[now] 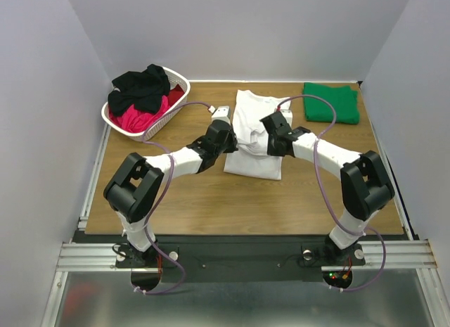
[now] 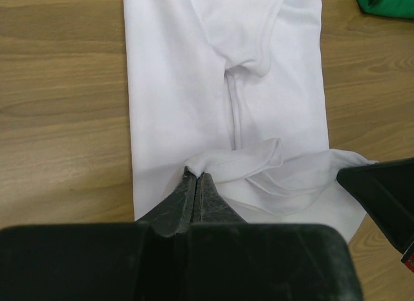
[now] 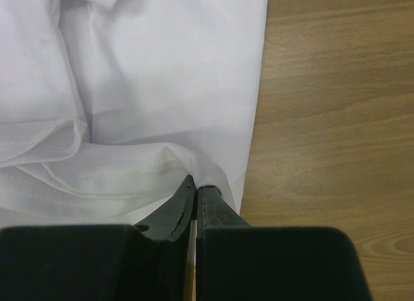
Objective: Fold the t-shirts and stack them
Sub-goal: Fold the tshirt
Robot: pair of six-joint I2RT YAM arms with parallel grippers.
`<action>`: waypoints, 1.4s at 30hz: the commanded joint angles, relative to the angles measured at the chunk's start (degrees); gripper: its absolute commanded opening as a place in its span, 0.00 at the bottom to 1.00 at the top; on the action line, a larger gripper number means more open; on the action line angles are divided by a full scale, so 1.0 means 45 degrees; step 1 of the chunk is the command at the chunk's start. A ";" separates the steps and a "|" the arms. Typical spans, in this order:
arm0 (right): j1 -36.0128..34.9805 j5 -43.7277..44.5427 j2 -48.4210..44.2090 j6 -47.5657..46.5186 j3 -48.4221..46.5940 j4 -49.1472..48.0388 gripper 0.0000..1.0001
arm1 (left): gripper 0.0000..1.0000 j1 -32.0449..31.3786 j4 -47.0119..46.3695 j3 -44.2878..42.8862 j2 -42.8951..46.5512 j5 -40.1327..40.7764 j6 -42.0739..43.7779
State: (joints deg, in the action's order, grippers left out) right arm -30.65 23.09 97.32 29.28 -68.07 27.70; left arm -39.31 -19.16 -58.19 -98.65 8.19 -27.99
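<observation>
Left fingers (image 2: 186, 199) clenched on a bunched fold of the white t-shirt (image 1: 254, 133), right fingers (image 3: 213, 211) pinching its edge too. It lies mid-frame on the bench (image 1: 211, 200), folded long and narrow, rumpled between the grips. Green t-shirt (image 1: 331, 102) lies folded, upper right. Black t-shirt (image 1: 144, 84) and red t-shirt (image 1: 137, 119) are heaped in the basket (image 1: 181, 83), upper left.

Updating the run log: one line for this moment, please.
white t-shirt: mid-table, partly folded; left gripper: jaws shut on it; right gripper: jaws shut on it; green t-shirt: folded, far right
</observation>
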 commanded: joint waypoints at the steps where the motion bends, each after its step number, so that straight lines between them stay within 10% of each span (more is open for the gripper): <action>1: 0.0444 -0.0053 0.0423 -0.0529 -0.0847 -0.0843 0.00 | 0.00 0.0278 -0.0878 -0.0933 -0.0303 -0.0568 0.0575; 42: 0.2281 -0.1851 0.1303 -0.1584 -0.2040 -0.1410 0.00 | 0.00 0.1607 -0.1797 -0.2849 -0.2589 -0.2874 0.0555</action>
State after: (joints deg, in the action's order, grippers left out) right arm -20.53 14.35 105.65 23.49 -75.46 23.49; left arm -32.14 -24.01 -70.08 -113.60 -3.86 -25.58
